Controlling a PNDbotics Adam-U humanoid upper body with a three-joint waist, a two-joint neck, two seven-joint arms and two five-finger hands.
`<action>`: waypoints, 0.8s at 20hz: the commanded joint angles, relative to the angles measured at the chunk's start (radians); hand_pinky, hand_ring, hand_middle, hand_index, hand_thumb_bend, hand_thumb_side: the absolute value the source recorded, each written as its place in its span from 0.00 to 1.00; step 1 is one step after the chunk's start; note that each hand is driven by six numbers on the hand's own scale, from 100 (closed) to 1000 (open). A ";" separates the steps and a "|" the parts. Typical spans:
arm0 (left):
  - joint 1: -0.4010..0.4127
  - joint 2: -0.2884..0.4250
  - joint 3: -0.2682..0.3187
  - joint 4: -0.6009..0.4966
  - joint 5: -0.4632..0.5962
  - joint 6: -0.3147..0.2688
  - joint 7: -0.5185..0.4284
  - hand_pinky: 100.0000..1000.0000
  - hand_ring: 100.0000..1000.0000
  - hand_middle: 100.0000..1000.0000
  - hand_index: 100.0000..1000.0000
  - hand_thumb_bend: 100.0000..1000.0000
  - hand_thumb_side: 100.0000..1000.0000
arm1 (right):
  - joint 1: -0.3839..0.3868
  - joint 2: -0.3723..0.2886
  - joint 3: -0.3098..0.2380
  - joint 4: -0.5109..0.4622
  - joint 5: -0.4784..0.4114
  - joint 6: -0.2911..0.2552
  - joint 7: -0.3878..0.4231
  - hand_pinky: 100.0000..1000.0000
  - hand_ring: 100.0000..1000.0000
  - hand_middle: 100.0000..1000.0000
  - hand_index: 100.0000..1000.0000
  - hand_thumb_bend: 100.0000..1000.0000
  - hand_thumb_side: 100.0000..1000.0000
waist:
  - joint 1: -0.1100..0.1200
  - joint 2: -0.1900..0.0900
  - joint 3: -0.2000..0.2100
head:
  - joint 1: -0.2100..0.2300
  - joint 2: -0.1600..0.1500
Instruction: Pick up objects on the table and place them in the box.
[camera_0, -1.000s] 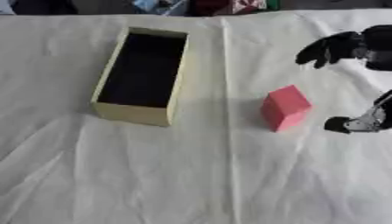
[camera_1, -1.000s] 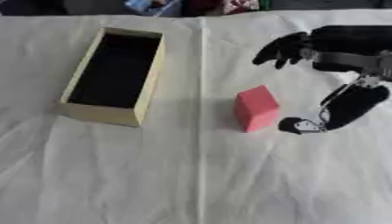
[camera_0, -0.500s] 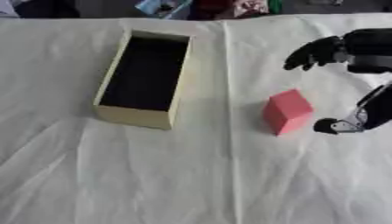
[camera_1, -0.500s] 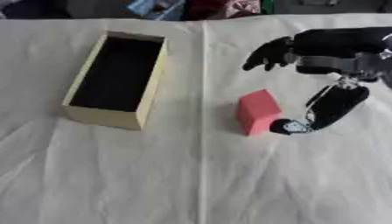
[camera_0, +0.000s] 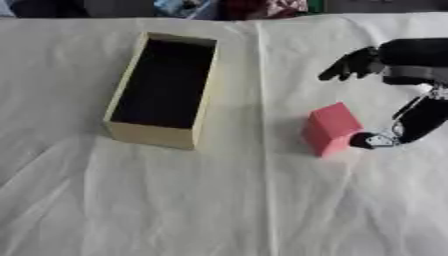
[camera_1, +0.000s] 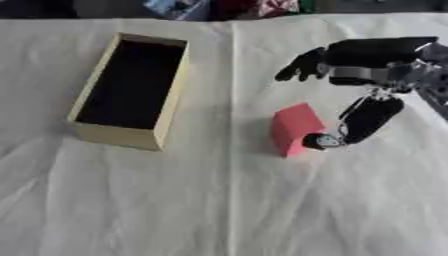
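Right of centre on the tabletop (camera_0: 219, 210): one pink block (camera_0: 331, 129), the only loose item in view, resting on the white cloth
Block, attitude: sitting flat on one face; roughly cubic, with no long axis
Block, relation to robot hand: lies immediately to the left of the right robot hand (camera_1: 372, 67); thumb tip at the block's lower right edge, touching or just short of it, cannot tell which
Right robot hand, state: spread wide and holding nothing; fingers (camera_1: 299, 66) extended above and beyond the block's top, thumb hanging low on the near side, block not yet enclosed
Left robot hand: not in view; the right is the nearer and only candidate for the pick
Box (camera_0: 164, 89): cream walls, dark interior, open top, nothing visible inside; well apart from the block on its left, long axis running away from the camera
Judged step: closing on the block before lifting
Coming move turns on: fingers and thumb meeting across the block, then carrying leftward to the box
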 joint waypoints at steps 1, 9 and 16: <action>-0.011 0.011 0.006 -0.020 0.004 0.000 -0.004 0.51 0.50 0.52 0.68 0.00 0.06 | -0.020 -0.009 -0.002 0.015 0.011 0.015 0.007 0.77 0.85 0.85 0.96 0.40 0.28 | -0.015 0.002 0.003 | -0.005 -0.010; -0.014 0.009 0.005 -0.020 0.006 -0.001 -0.008 0.51 0.50 0.52 0.68 0.00 0.07 | -0.030 0.012 0.018 0.064 0.047 0.008 0.025 0.77 0.83 0.87 0.96 0.42 0.26 | -0.014 0.006 0.007 | -0.009 -0.015; -0.016 0.007 0.004 -0.020 0.008 -0.002 -0.010 0.51 0.50 0.51 0.68 0.00 0.07 | -0.039 0.032 0.039 0.131 0.087 -0.013 0.038 0.76 0.83 0.87 0.95 0.43 0.23 | -0.016 0.007 0.011 | -0.010 -0.017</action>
